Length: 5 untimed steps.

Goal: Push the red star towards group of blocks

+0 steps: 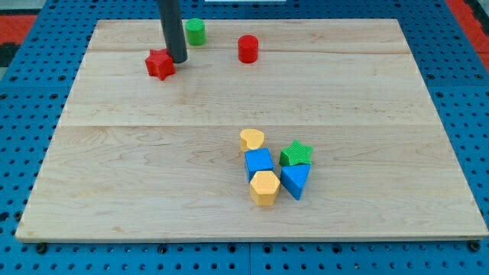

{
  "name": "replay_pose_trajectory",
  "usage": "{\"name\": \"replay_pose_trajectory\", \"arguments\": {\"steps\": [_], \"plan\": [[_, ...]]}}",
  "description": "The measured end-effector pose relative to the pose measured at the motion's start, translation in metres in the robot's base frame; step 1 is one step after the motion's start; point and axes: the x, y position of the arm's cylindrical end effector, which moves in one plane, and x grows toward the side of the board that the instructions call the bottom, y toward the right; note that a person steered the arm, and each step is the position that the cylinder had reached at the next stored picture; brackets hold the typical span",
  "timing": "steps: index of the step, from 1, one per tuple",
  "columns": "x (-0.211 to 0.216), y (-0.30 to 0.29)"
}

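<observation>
The red star (pixel 160 64) lies near the view's top left of the wooden board (pixel 153 168). My tip (pixel 177 59) stands just to the star's right, touching or almost touching it. The group of blocks sits lower, right of centre: a yellow heart (pixel 251 140), a blue cube (pixel 258 162), a green star (pixel 296 154), a blue triangle (pixel 295 180) and a yellow hexagon (pixel 264 188), all packed close together.
A green cylinder (pixel 195 31) stands at the view's top, right of the rod. A red cylinder (pixel 247 48) stands further right. A blue pegboard (pixel 23 137) surrounds the board.
</observation>
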Motion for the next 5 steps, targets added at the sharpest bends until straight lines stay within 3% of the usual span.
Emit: {"name": "replay_pose_trajectory", "arguments": {"steps": [2, 4, 5], "plan": [[0.017, -0.024], [-0.035, -0.048], [0.012, -0.1]]}}
